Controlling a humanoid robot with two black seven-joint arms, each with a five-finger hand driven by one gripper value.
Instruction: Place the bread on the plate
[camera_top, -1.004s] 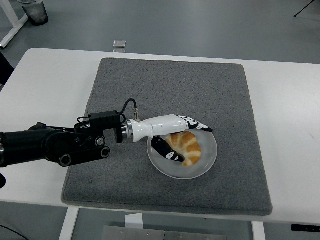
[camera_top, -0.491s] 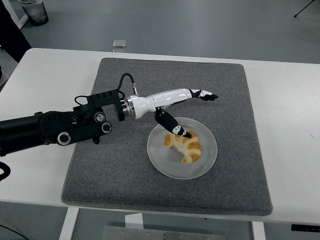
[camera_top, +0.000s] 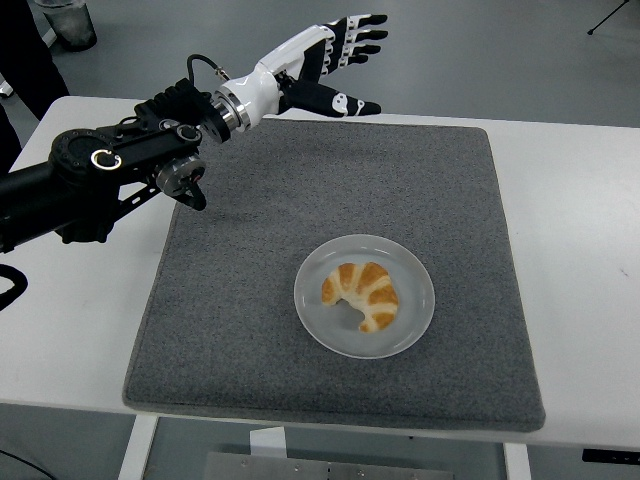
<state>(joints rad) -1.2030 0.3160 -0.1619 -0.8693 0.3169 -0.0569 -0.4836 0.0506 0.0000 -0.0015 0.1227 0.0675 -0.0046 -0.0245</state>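
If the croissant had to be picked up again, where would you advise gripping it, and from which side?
Grip the croissant across its thick arched middle, coming from above. It lies flat on the plate with its tips curling toward the near edge, so the back looks broadest. The left hand is open, raised clear.

You can see that your left hand (camera_top: 325, 62), which was down on the bread (camera_top: 362, 295) a moment ago, has let go, gone up and back past the far edge of the mat (camera_top: 250, 300), and spread its fingers (camera_top: 362, 35) wide.
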